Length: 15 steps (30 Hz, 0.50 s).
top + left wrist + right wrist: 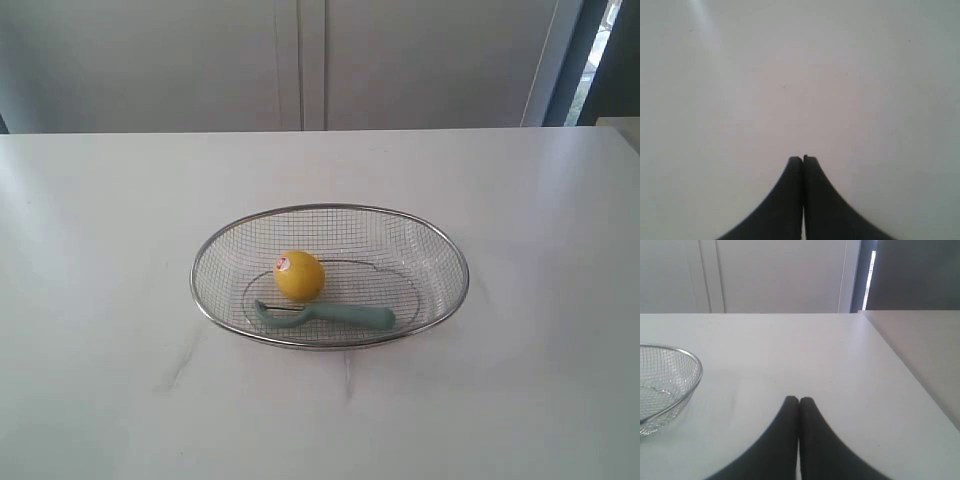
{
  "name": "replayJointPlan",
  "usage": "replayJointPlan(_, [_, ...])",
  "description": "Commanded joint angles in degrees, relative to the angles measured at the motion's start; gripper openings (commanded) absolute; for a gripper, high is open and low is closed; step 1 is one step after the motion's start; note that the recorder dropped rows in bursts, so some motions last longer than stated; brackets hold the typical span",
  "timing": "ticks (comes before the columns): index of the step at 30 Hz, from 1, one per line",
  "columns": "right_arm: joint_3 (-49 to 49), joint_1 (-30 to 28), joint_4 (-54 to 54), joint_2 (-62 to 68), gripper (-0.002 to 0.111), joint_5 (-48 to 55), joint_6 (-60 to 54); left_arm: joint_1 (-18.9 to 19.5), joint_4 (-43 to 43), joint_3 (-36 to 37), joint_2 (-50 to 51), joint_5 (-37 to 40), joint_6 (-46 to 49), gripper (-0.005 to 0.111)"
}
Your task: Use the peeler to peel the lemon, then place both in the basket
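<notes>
L gripper [803,159]: black jaws pressed tight together, nothing between them; hangs over bare white tabletop. Not seen in exterior view.
R gripper [799,400]: jaws likewise closed flat against each other, empty; above the table, w/ part of the basket's rim in its wrist view, well apart from the fingertips.
Basket [192,280]: wide, shallow oval of silver wire mesh w/ thick metal rim; sits upright near mid-table, long axis running L–R in exterior view. Holds both peeler and lemon.
Peeler [335,317]: pale teal, lying flat on basket floor along the near side; blade head to the L, handle pointing R. Head sits just beside the lemon's near side; cannot tell if they touch.
Lemon [299,276]: round, yellow, inside basket, L of its centre, resting on the mesh floor.
Sticker [282,265]: small, red-and-white, on lemon's upper L face.
Room: pale wall panels [300,60] w/ vertical seams behind the table; dark opening [610,60] w/ a strip of daylight at far R.
Table [100,300]: plain white, matte; faint smudges in front of the basket.
</notes>
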Motion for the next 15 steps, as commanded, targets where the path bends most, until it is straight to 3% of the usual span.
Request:
replayJointPlan(1, [3.0, -0.1, -0.5, -0.4, 0.0, -0.6, -0.5, 0.1, -0.1, 0.4, -0.2, -0.2, -0.2, 0.0])
replayJointPlan(15, [4.0, -0.1, -0.5, -0.4, 0.0, 1.4, -0.5, 0.1, -0.1, 0.4, -0.2, -0.2, -0.2, 0.0])
